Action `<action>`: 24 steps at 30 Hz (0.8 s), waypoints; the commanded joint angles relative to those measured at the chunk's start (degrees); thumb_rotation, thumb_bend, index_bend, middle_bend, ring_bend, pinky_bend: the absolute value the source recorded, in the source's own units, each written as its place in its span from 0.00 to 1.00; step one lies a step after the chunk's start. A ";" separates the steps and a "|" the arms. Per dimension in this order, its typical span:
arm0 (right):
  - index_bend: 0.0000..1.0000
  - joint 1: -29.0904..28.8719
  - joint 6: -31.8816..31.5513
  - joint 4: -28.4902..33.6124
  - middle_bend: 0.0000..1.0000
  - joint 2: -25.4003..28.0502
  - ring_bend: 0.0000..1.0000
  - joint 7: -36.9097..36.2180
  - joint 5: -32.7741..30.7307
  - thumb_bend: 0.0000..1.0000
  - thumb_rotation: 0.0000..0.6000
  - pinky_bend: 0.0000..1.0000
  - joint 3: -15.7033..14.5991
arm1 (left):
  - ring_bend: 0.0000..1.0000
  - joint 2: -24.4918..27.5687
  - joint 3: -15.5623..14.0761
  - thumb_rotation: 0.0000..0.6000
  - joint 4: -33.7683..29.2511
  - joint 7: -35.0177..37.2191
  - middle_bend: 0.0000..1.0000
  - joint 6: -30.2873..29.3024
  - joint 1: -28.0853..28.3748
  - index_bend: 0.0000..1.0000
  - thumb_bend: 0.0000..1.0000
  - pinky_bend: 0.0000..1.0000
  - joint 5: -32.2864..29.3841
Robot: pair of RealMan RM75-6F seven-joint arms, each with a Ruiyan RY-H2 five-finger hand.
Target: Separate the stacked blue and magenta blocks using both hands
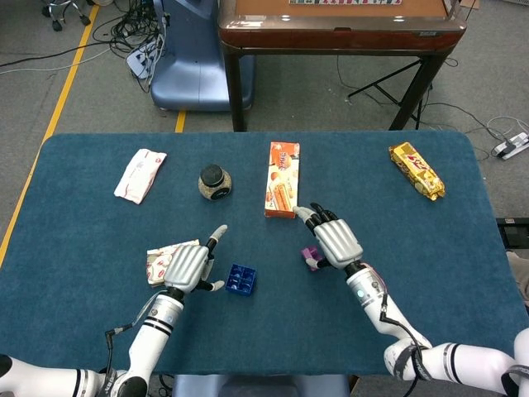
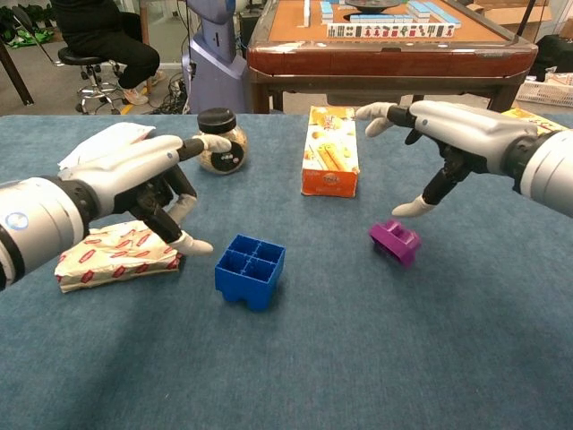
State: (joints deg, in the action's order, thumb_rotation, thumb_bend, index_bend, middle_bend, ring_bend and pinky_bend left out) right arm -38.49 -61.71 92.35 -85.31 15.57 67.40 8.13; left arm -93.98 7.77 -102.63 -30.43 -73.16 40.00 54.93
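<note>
Looks basically done: blue block [image 2: 250, 270] and magenta block [image 2: 396, 241] sit apart on the table [image 2: 358, 358], magenta at 3 o'clock from blue, with left hand [image 2: 148, 193] and right hand [image 2: 439, 134] hovering empty, fingers spread.

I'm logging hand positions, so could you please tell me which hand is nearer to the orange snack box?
The right hand. It hovers just right of the orange snack box, above the magenta block. The left hand sits farther off, beyond the blue block.
</note>
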 commanded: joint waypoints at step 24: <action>0.02 20.55 -18.89 -2.41 0.11 18.74 0.01 -10.46 12.96 0.00 1.00 0.19 -9.06 | 0.32 26.93 -10.17 1.00 13.69 25.38 0.36 -8.72 -16.29 0.25 0.00 0.47 26.33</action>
State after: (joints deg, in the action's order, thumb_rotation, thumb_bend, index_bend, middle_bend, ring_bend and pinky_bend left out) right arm -19.53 -79.45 90.89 -67.33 6.83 79.86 -0.17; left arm -70.05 -0.41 -93.29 -6.36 -79.17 26.77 77.52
